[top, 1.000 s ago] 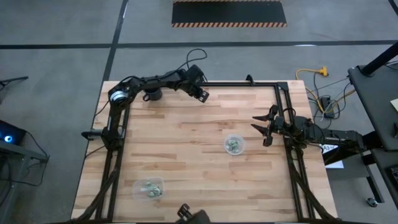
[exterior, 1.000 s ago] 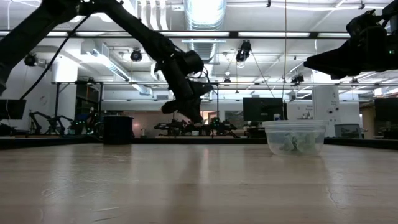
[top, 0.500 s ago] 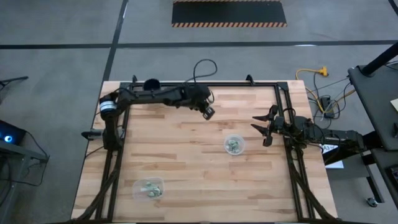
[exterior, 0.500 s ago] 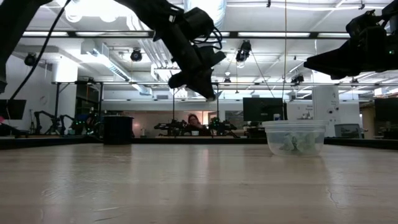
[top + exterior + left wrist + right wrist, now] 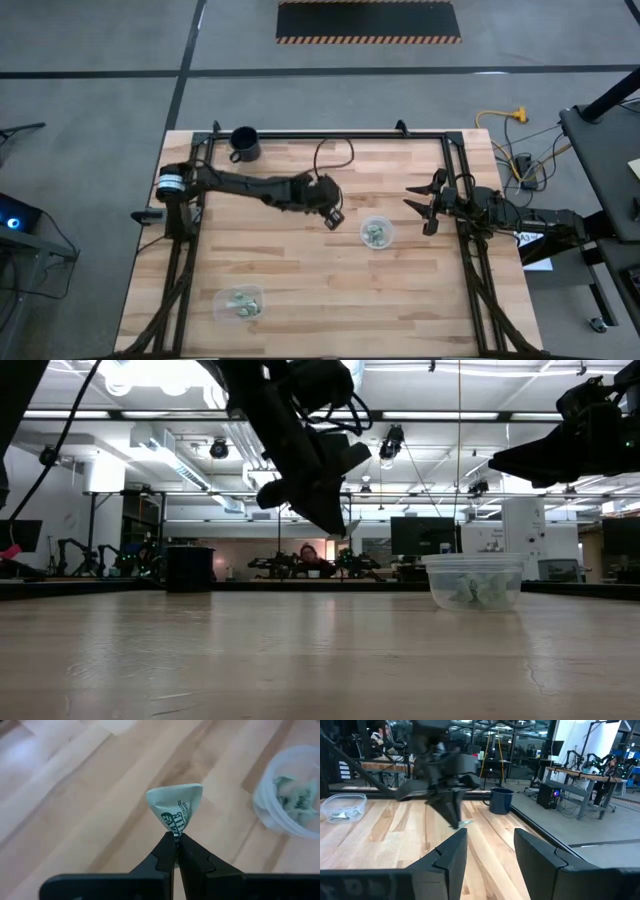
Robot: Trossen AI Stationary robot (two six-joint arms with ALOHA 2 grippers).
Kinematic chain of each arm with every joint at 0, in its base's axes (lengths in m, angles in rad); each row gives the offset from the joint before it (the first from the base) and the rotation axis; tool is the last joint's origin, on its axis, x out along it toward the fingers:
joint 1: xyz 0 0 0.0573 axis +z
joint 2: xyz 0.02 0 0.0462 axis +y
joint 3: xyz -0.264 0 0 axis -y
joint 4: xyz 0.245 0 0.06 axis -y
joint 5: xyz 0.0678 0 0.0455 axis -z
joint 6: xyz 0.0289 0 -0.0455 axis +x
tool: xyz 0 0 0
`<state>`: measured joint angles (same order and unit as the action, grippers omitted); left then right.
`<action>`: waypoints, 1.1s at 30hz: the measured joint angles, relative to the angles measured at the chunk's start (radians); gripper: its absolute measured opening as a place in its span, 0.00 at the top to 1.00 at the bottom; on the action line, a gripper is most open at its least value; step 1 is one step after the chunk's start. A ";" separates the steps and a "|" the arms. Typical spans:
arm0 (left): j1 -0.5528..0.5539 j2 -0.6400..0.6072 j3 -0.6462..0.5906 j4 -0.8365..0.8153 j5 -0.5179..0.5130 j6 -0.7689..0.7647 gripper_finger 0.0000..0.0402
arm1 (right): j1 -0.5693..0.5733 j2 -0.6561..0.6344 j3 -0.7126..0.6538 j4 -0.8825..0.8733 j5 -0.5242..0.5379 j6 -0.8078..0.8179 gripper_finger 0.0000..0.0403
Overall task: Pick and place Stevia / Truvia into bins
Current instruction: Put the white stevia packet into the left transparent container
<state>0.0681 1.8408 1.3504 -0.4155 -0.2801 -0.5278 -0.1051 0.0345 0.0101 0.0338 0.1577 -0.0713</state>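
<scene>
My left gripper (image 5: 331, 218) hangs above the table's middle, just left of the round clear bowl (image 5: 377, 234), and is shut on a pale green-and-white packet (image 5: 175, 809). That bowl (image 5: 292, 795) holds several packets and stands on its base. The rounded-rectangular tub (image 5: 239, 302), also with packets inside, sits near the table's near-left corner. My right gripper (image 5: 425, 208) waits open at the right edge, raised off the table (image 5: 487, 850). My left gripper pinches the packet by one narrow end (image 5: 176, 834) between its two fingertips (image 5: 167, 847). The fingers slant down from the table's left. The packet is lifted clear of the wood and sticks out beyond the fingertips, its free end fanned wide.
A black mug (image 5: 244, 144) stands at the far-left part of the table. Black rails (image 5: 455, 190) frame the table's far and side edges. Bare wood lies between bowl and tub. A person shows in the room behind (image 5: 310, 555).
My left gripper has swung from the far edge near the mug toward the table's middle and right, ending just left of the round bowl, carrying the packet with it. My right arm has kept still.
</scene>
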 joint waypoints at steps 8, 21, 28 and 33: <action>-0.136 -0.047 -0.063 0.014 -0.092 -0.118 1.00 | 0.000 0.000 0.000 0.000 0.000 0.000 0.62; -0.376 -0.104 -0.116 0.016 -0.231 -0.302 1.00 | 0.000 0.002 0.000 0.000 0.000 0.000 0.62; -0.487 -0.112 -0.117 0.015 -0.280 -0.411 1.00 | 0.000 0.001 0.000 0.000 0.000 0.000 0.62; -0.568 -0.113 -0.117 0.013 -0.307 -0.489 1.00 | 0.000 0.001 0.000 0.000 0.000 0.000 0.62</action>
<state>-0.5002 1.7283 1.2339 -0.4028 -0.5868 -1.0170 -0.1051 0.0357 0.0101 0.0338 0.1577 -0.0712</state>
